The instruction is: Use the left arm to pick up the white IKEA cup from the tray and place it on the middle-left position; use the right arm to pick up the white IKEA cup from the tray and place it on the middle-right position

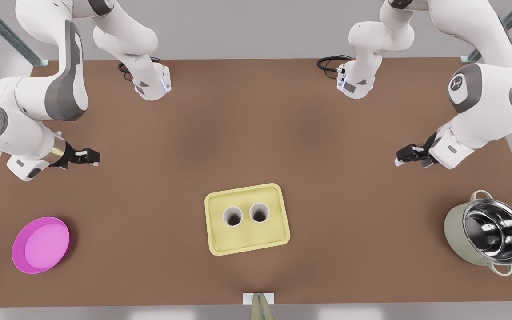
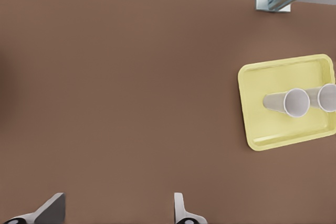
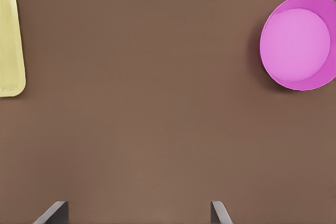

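**Current state.** The tray (image 1: 242, 240) sits on the brown table (image 1: 256, 133) at centre, towards the near edge. Two white cups stand upright in it, side by side, mouths up. One is towards the front view's left (image 1: 232, 217) and the other towards the front view's right (image 1: 259, 213). They appear to stand just apart, though the gap is too fine to confirm. Neither cup is gripped.

**Right gripper** (image 1: 87, 156). It hangs over bare table at the front view's left, well apart from the tray and farther back than the magenta bowl (image 1: 40, 244). In the right wrist view its fingers are spread wide, with nothing between them.

**Left gripper** (image 1: 409, 155). It mirrors the right gripper at the front view's right, farther back than the steel-lined pot (image 1: 487, 231), which stands upright on its base. In the left wrist view its fingers are likewise spread wide and empty.

**Reason for the layout.** Each arm waits on its own side of the tray, which probably keeps the two approaches from crossing. The cup nearer each gripper is the likely target. The jaws are already wide enough to pass around a cup wall.

**Progress.** Picking has not begun. Both placement patches are still bare table.

**Caution.** The cups stand close together, so a finger entering between them could knock the neighbouring cup.
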